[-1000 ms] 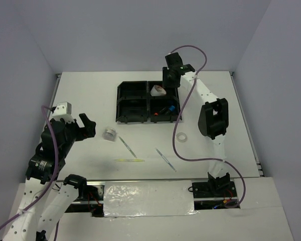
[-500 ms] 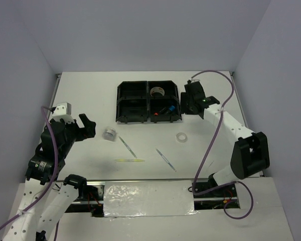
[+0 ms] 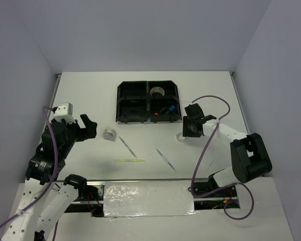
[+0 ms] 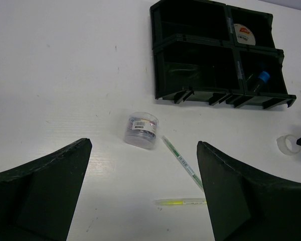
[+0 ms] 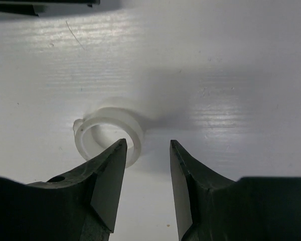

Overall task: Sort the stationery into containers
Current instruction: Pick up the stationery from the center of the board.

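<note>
Reaching for the clear tape roll (image 5: pixel 106 116), the right gripper (image 5: pixel 148 145) hangs low with jaws parted and empty. The roll lies on the table just in front of the tray's right corner, off-centre under one finger. The next move calls for straddling its wall, then closing. The left gripper (image 3: pixel 90 126) hovers open and empty.

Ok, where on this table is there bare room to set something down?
Bare: the far strip behind the black tray, and the patch between its left wall and the table's left edge. Its two left compartments look empty. Crowded: before the tray, with silvery roll, two grey pens, yellow-green stick and clear tape roll at the right gripper.
</note>
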Robot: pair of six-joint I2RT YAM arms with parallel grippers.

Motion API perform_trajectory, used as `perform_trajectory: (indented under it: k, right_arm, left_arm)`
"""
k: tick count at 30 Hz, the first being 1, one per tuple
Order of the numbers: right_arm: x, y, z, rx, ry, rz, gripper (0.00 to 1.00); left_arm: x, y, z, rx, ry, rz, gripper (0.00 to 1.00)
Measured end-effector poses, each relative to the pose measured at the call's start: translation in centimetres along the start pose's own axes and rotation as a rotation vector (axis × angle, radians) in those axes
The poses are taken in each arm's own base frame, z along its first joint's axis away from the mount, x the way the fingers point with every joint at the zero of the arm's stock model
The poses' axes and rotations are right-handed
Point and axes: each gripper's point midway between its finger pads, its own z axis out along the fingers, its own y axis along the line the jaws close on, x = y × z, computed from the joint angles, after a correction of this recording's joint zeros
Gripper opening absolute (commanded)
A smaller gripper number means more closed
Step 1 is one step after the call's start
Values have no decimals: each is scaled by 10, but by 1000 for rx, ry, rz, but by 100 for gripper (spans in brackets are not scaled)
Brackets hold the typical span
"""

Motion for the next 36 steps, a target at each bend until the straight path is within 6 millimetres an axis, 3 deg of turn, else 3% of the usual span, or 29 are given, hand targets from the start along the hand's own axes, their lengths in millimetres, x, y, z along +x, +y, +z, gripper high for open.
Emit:
perform_trajectory:
  k: [10, 14, 18, 24, 26, 28, 31, 34, 36]
  right_arm:
    - [11, 7, 7, -45, 30, -3, 27]
    - [17, 8, 15, -38, 65, -12, 23]
    - [14, 9, 15, -40, 63, -18, 9]
    - [2, 13, 0, -65, 13, -3, 9]
    - [-19, 19, -16, -87, -39, 3, 10]
    - [-54, 31, -33, -112, -97, 5, 11]
    - [-128, 59, -52, -161, -212, 7, 11]
    - [-194, 87, -51, -196, -298, 2, 11]
    - [-221, 98, -37, -188, -307, -1, 12]
  left_arm:
    - [0, -1, 0, -1, -1, 4, 99]
    - [0, -1, 0, -2, -2, 5, 99]
    - [0, -1, 0, 0, -1, 6, 99]
    - [1, -2, 0, 5, 0, 8, 99]
    - [1, -2, 0, 5, 1, 8, 99]
    - [1, -2, 0, 5, 0, 9, 99]
    - [1, -2, 0, 4, 2, 9, 99]
    - [1, -2, 0, 3, 1, 9, 99]
    - [1, -2, 0, 0, 1, 9, 99]
